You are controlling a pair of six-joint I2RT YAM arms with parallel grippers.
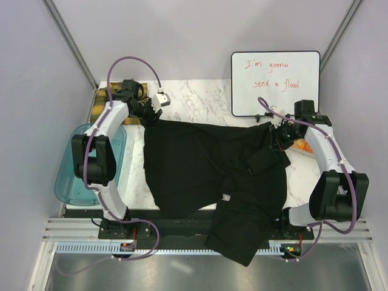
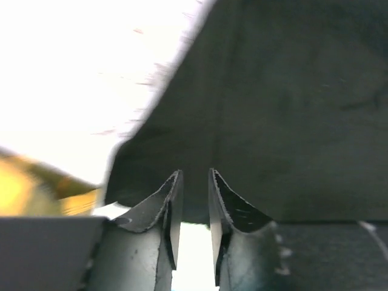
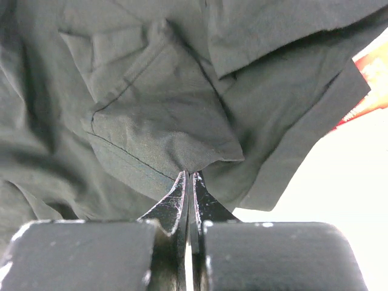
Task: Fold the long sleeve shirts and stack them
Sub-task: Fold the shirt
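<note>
A plain black shirt [image 1: 200,163] lies spread over the marble table [image 1: 200,97], one part hanging over the near edge. My left gripper [image 1: 150,114] is at the shirt's far left corner. In the left wrist view its fingers [image 2: 194,176] stand slightly apart with bare table between them, and the black cloth [image 2: 273,109] begins just past the tips. My right gripper [image 1: 276,132] is at the shirt's far right side. Its tips [image 3: 190,176] are shut and pinch a fold of the black cloth [image 3: 151,109]. A yellow-and-black plaid shirt [image 1: 97,104] shows at the far left, mostly hidden by the left arm.
A translucent blue tub [image 1: 73,176] sits on the table's left side beside the left arm. A whiteboard with red writing [image 1: 276,82] leans at the back right. An orange-red object [image 1: 301,145] lies by the right gripper, partly under the shirt's edge.
</note>
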